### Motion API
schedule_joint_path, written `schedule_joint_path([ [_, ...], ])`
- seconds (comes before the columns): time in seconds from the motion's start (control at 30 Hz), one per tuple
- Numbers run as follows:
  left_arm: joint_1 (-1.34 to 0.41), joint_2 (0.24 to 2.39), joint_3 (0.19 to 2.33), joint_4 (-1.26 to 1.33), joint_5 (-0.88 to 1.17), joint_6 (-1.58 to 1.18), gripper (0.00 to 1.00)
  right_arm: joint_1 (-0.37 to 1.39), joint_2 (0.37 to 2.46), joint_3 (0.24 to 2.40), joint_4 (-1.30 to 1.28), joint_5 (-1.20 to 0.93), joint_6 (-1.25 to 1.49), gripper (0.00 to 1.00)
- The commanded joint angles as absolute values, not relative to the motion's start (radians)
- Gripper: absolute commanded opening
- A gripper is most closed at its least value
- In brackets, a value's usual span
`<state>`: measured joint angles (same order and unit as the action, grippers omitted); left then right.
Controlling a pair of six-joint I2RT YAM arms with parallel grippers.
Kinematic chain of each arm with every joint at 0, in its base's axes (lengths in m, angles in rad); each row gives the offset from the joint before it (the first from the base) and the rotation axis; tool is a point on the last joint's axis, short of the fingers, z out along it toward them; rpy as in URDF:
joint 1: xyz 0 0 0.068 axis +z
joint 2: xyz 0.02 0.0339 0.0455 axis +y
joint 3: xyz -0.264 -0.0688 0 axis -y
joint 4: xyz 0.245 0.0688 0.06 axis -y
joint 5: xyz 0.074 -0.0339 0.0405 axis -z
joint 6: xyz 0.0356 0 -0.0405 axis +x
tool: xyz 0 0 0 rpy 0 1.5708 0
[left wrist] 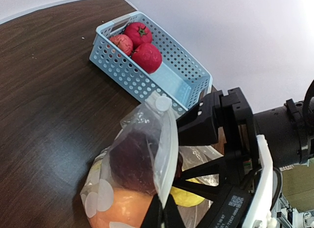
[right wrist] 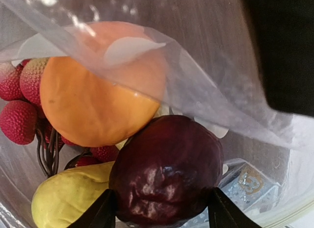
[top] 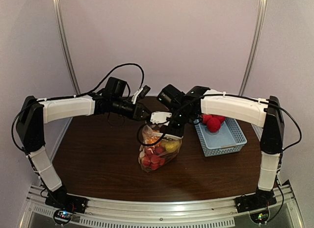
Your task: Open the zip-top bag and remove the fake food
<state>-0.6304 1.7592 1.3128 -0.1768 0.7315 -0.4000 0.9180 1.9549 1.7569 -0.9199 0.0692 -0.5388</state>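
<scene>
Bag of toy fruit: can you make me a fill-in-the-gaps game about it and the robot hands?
1. The basket holds ____ red fruits.
2. Of the left gripper and the right gripper, the one pinching the bag by its rim is the ____ one.
3. Inside the bag, the right gripper's fingers sit either side of a dark ____ fruit.
Missing words: three; left; purple.

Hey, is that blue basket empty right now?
No, three red fruits lie inside the blue basket.
</scene>
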Motion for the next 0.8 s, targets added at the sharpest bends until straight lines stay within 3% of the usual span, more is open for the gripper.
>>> schedule_joint_path([
  [0.0, -0.636, 1.76, 1.313, -0.155, 0.73, -0.396, 0.0, 0.916, 1.862, 1.756, -0.914, -0.084, -0.551, 0.49],
  [0.37, -0.635, 1.745, 1.33, -0.19, 0.687, -0.334, 0.0, 0.913, 1.757, 1.719, -0.982, -0.383, -0.598, 0.49],
  [0.77, -0.637, 1.719, 1.406, -0.242, 0.667, -0.244, 0.0, 0.838, 1.642, 1.734, -0.981, -0.43, -0.594, 0.46],
])
